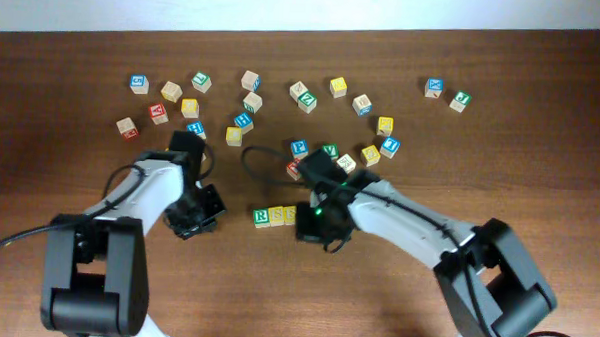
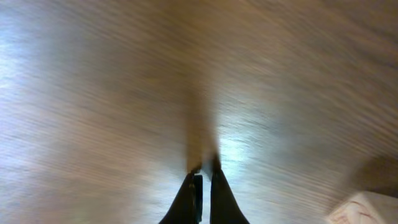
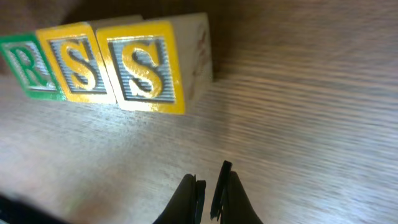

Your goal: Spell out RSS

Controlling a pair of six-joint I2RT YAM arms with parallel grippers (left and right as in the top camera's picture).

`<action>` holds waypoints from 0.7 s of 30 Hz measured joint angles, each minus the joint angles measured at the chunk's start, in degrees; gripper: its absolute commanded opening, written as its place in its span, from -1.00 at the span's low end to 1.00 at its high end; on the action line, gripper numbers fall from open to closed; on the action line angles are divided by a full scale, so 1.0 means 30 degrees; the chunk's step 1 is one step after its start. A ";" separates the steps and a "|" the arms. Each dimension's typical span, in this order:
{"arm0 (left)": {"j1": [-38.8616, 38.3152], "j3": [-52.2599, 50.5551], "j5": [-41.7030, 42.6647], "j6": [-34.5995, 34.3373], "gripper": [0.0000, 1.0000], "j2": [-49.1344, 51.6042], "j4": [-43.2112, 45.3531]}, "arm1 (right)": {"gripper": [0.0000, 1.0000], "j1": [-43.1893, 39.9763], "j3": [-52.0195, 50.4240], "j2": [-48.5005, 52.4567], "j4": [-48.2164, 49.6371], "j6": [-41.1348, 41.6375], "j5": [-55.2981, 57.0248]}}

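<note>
Jaws both clenched, empty; R block (image 3: 25, 65), middle S (image 3: 74, 62), end S (image 3: 146, 65) sit touching, so lift the right jaws straight up, no nudging

Overhead, the end S (image 1: 289, 214) right of the R (image 1: 261, 217) sits half under my right gripper (image 1: 312, 223). My left wrist view is blurred, with a pale block (image 2: 367, 208) cut off at its corner.

Your two arms: both reach inward, wrists angled down.
Your left gripper (image 2: 205, 169) has its fingers pressed together; your right gripper (image 3: 209, 176) has its fingers nearly touching, a thin gap between them.
</note>
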 measured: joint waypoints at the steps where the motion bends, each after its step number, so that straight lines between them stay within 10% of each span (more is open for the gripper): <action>1: -0.0750 -0.0007 0.0175 0.0036 -1.00 -0.0022 0.0510 | -0.92 -0.0896 0.0007 -0.0102 0.0109 -0.0474 0.0029; 21: -0.3315 -0.0109 0.2055 0.0036 -1.00 -0.0036 0.2594 | -0.92 -0.1086 0.0095 0.1887 0.3679 -0.1537 -0.1370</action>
